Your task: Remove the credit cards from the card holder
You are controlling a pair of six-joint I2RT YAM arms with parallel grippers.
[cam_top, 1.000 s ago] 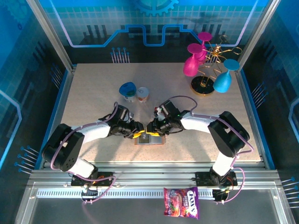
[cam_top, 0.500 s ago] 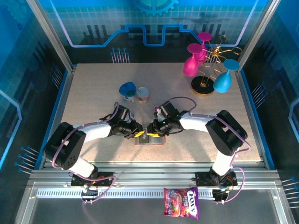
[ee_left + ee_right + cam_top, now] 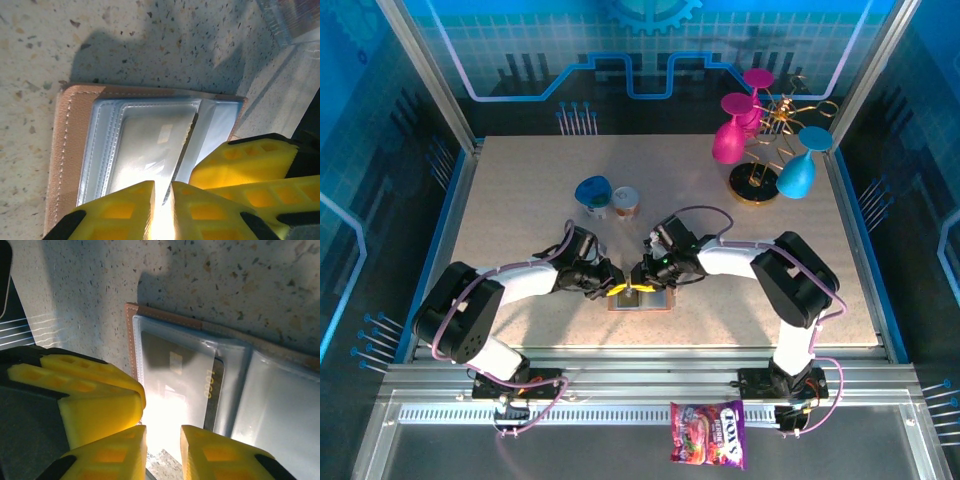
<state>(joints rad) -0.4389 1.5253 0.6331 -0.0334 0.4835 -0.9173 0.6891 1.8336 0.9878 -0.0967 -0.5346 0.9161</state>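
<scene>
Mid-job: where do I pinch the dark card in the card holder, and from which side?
Probably pinch the dark card's bare end with the gold letters, which sticks out of its clear sleeve toward the card holder's fold. Come in from the fold side; the sleeve looks sealed along the stitched edge.

A robotics lab cell: a speckled table (image 3: 520, 190) fenced by aluminium posts (image 3: 428, 75), blue wall panels (image 3: 720, 35) printed with a gear and circuit lines, and two robot arms (image 3: 525, 283) bolted to a metal rail (image 3: 650, 380).
</scene>
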